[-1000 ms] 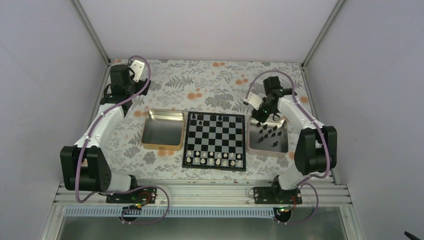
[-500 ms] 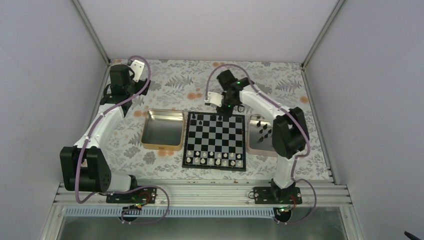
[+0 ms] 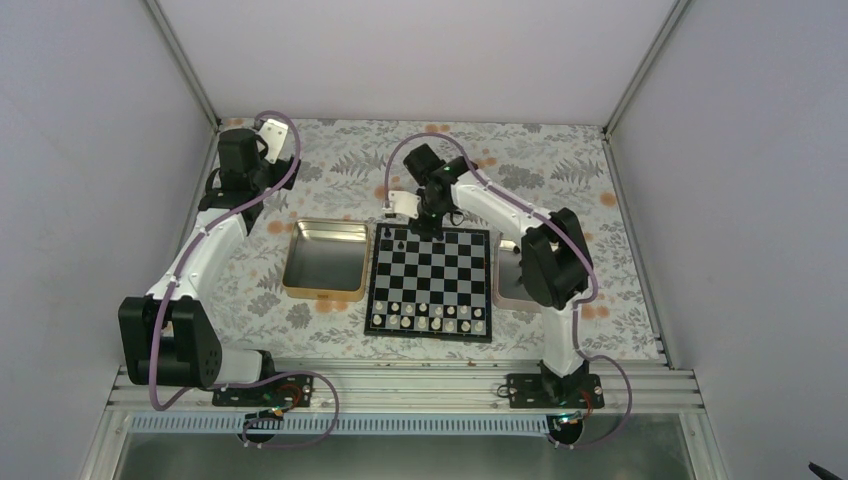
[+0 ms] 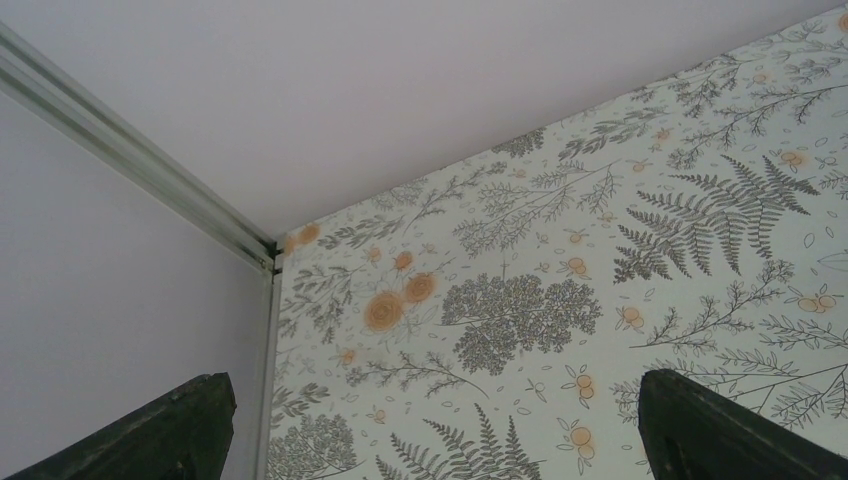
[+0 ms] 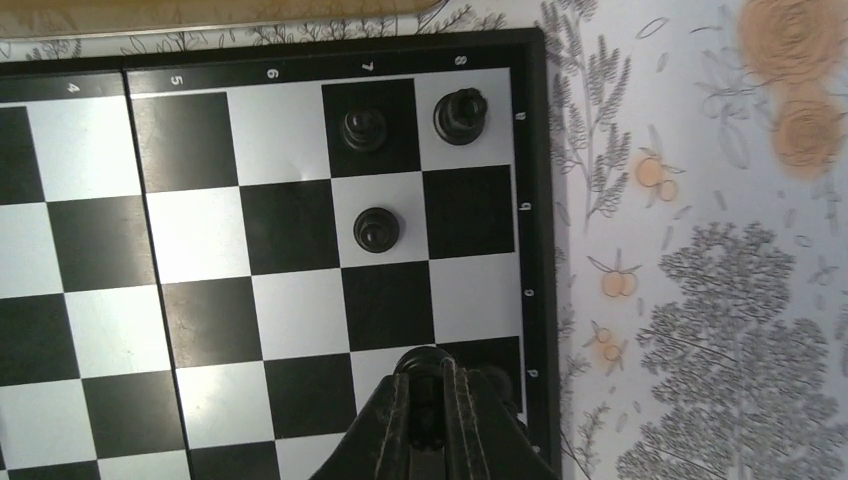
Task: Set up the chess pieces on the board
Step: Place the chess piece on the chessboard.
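The board lies in the middle of the table, and its far corner fills the right wrist view. Three black chess pieces stand near that corner, on columns 7 and 8. White pieces line the board's near rows. My right gripper hangs over the board's far edge. It is shut on a black chess piece above a square by the border. My left gripper is open and empty, facing the table's back left corner.
A gold tray sits left of the board. A silver tray sits right of it, mostly hidden by my right arm. The floral tablecloth covers the table. Walls close in the back and both sides.
My right arm has swung left from over the silver tray to the far edge of the board, carrying a black piece. The left arm has not moved.
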